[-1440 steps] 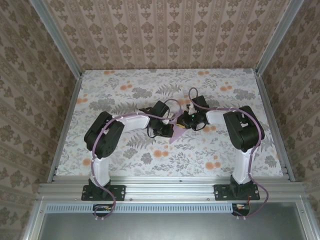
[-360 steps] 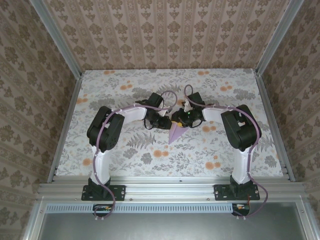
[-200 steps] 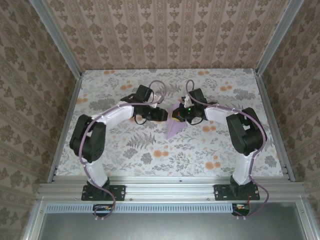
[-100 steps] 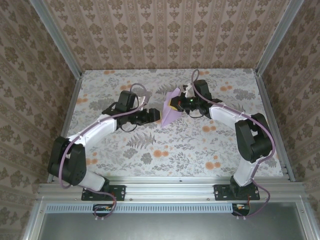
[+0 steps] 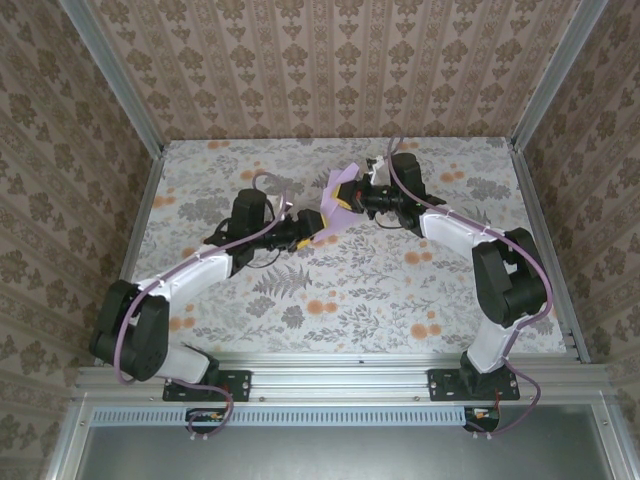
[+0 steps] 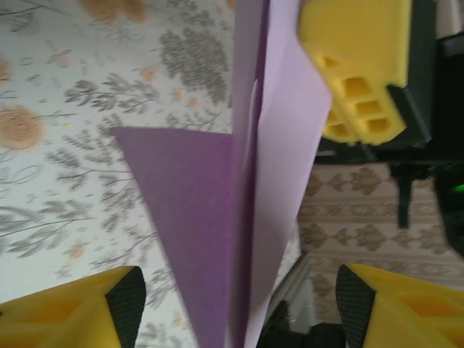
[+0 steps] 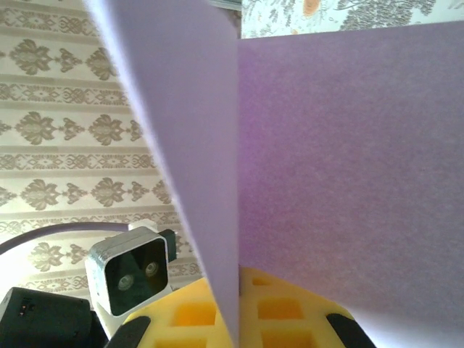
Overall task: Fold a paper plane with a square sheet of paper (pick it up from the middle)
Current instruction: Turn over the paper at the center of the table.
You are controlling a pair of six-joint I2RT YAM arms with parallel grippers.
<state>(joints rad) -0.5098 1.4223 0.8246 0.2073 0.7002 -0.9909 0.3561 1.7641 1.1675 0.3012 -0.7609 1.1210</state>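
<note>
The square sheet of paper is folded into a pale lilac paper plane (image 5: 336,200), a pointed dart with a centre crease, held up off the table. My right gripper (image 5: 352,203) is shut on its crease; the yellow fingertips (image 7: 290,319) pinch the fold (image 7: 233,217). My left gripper (image 5: 320,228) is open. Its yellow fingers (image 6: 72,312) stand on either side of the dart's narrow end (image 6: 239,239), with gaps on both sides and no contact. The right gripper's fingers (image 6: 359,65) show at the top of the left wrist view.
The floral tabletop (image 5: 380,290) lies below both arms. Patterned walls and aluminium rails (image 5: 540,230) close in the table on the left, right and back. The left wrist camera (image 7: 134,272) sits just beside the right fingers.
The right gripper has carried the paper plane up and toward the back of the table. The left gripper has opened wider, the left arm stretched out, and its fingers moved in around the dart's narrow end.
</note>
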